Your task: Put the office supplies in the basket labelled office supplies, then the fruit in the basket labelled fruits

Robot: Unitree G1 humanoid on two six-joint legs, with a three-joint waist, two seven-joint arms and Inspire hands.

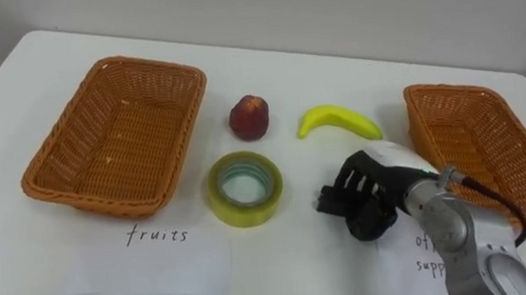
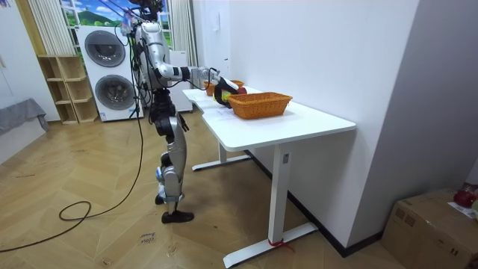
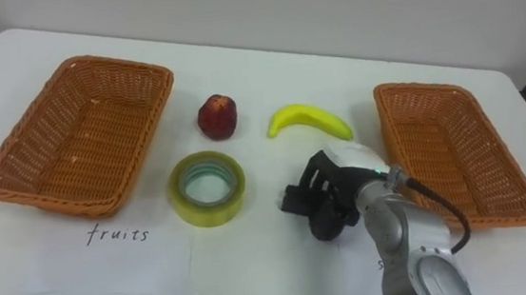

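Note:
A red apple (image 1: 249,117) and a yellow banana (image 1: 339,120) lie side by side on the white table (image 1: 22,235), between two wicker baskets. A roll of yellowish tape (image 1: 245,188) lies flat just in front of the apple. My right hand (image 1: 361,196) hovers low over the table to the right of the tape and in front of the banana, back upward, dark fingers loosely bent and pointing at the tape, a black object in them. The left basket (image 1: 119,141) holds nothing, and the right basket (image 1: 478,148) is bare too.
A paper sheet marked "fruits" (image 1: 156,235) lies in front of the left basket, and another handwritten label (image 1: 434,252) shows beside my right forearm. In the room view I stand at the table's long side, with washing machines (image 2: 104,67) behind me.

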